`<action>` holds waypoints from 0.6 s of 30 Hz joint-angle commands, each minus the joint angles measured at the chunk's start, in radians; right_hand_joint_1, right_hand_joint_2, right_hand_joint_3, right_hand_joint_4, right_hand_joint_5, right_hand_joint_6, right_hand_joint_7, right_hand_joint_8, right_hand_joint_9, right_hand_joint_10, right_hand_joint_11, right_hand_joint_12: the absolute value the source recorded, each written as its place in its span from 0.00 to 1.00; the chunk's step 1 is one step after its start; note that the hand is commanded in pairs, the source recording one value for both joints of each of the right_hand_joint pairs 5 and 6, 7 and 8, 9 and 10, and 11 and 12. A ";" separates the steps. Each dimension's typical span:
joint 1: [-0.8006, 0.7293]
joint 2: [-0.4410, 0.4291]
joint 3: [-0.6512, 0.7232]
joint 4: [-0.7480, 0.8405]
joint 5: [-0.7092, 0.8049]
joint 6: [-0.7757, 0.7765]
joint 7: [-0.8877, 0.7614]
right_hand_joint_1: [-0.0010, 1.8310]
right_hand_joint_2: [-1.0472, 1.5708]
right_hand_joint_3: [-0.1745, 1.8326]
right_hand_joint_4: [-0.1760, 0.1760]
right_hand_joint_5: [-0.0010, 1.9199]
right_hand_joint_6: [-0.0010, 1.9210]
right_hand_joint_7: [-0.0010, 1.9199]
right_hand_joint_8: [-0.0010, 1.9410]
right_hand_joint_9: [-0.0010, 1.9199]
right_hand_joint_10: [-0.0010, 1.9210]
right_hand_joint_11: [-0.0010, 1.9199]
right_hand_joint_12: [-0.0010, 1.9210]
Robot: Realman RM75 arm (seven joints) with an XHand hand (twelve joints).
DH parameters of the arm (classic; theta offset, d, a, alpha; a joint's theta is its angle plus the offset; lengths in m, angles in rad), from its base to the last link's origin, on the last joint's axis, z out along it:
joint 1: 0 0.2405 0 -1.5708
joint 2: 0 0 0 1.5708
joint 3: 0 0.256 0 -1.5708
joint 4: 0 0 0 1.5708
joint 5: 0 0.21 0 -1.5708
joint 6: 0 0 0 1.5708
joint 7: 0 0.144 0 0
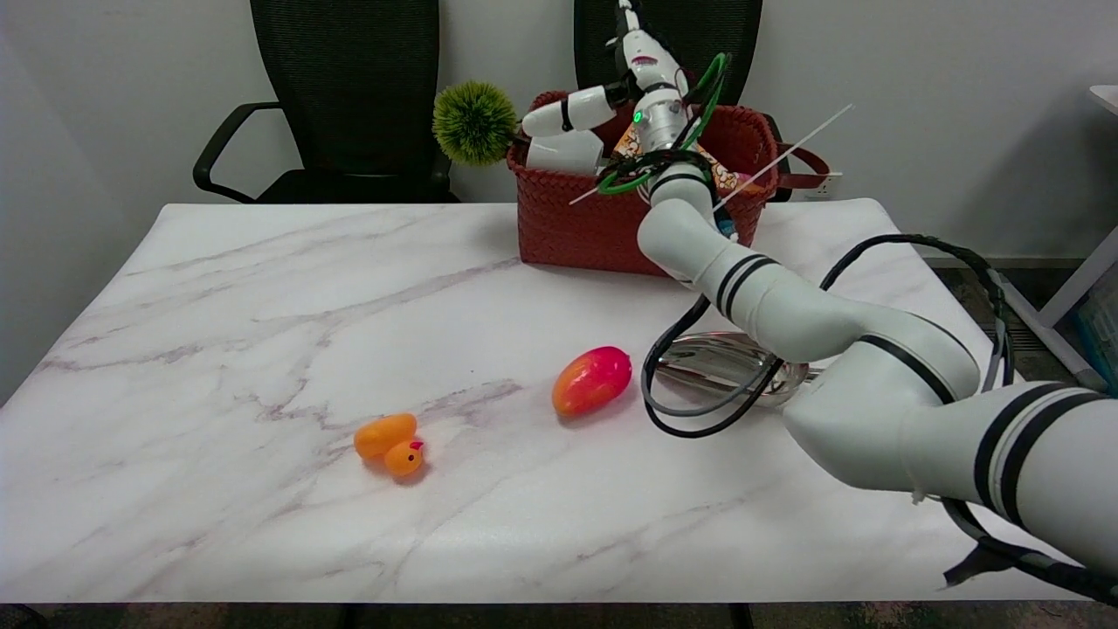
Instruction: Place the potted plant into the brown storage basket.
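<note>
The potted plant lies tipped on its side at the left end of the brown woven storage basket (603,218). Its white pot (566,153) sits just above the rim, and its spiky green ball (474,122) sticks out past the basket's left edge. My right hand (642,92) hovers over the basket, at the end of the arm reaching in from the lower right. One white-and-black finger (572,112) lies along the top of the pot but doesn't hold it. The other fingers point upward.
An orange snack packet (725,179) lies inside the basket, which has a handle (808,162) on the right. On the marble table (262,306) are a red-orange mango toy (592,381), an orange duck toy (390,444) and a metal dish (725,367) under my forearm. Two black chairs stand behind the table.
</note>
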 commanded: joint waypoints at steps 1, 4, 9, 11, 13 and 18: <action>-0.333 0.179 0.018 0.645 0.080 0.245 0.003 0.51 0.41 0.10 0.50 0.00 0.00 0.25 0.25 0.22 0.22 0.14 0.14; -0.417 0.203 0.016 0.765 0.080 0.331 0.005 0.51 0.42 0.10 0.50 0.00 0.00 0.24 0.24 0.22 0.22 0.14 0.14; -0.550 0.235 0.008 0.921 0.070 0.435 -0.002 0.53 0.43 0.12 0.50 0.02 0.02 0.24 0.24 0.22 0.22 0.14 0.14; -0.608 0.247 0.009 0.964 0.068 0.476 0.002 0.53 0.43 0.12 0.50 0.02 0.02 0.24 0.23 0.21 0.21 0.14 0.14; -0.680 0.254 0.013 1.016 0.062 0.522 0.004 0.53 0.43 0.12 0.50 0.01 0.01 0.23 0.22 0.21 0.21 0.14 0.14; -0.809 0.259 0.014 1.078 -0.006 0.637 0.006 0.53 0.44 0.13 0.50 0.01 0.01 0.20 0.20 0.19 0.19 0.14 0.14</action>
